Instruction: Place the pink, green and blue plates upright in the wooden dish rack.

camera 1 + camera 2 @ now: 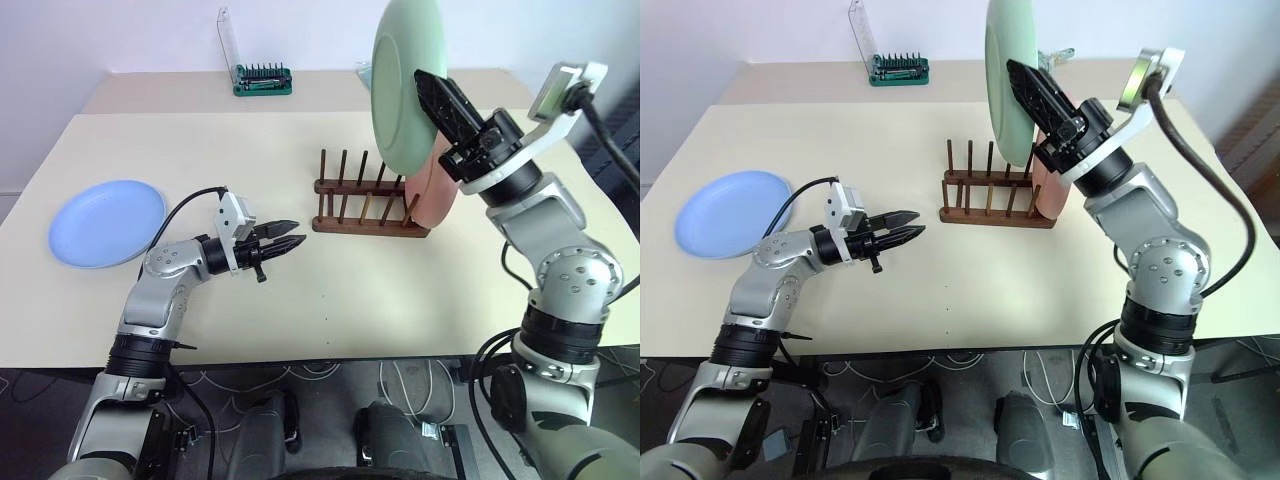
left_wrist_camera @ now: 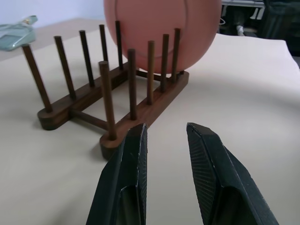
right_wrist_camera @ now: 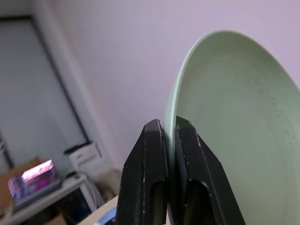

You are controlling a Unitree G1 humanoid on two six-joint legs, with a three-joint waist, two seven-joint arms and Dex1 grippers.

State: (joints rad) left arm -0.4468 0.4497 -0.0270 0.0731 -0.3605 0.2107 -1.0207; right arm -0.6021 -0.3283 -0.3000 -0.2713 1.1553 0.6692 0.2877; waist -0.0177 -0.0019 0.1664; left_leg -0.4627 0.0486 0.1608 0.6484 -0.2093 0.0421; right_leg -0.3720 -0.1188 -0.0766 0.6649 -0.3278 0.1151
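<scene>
fingers of the right gripper (image 3: 169,140) are pinched tight on the rim of the green plate (image 1: 405,85), one finger on each face of it. held this way the plate is up in the air, standing on edge, above the right end of the wooden dish rack (image 1: 368,205) and not touching it. its hollow face is turned toward the right arm.

just below it, the pink plate (image 2: 161,28) already stands upright in the rack's end slot on the robot's right, between the last pegs, its lower edge down between the two base rails. the remaining slots to the left of it are open pegs.

left gripper (image 1: 285,241) hangs low over the table (image 1: 340,300), a little to the left of the rack, pointing level toward it. its two fingers are set narrowly apart with nothing between them; in the left wrist view the near rail's end peg stands right ahead of them.

blue plate (image 1: 107,222) lies flat on the table well off to the robot's left, apart from both grippers and the rack.

at the far edge of the table a green bit case (image 1: 262,79) sits with its clear lid raised.
</scene>
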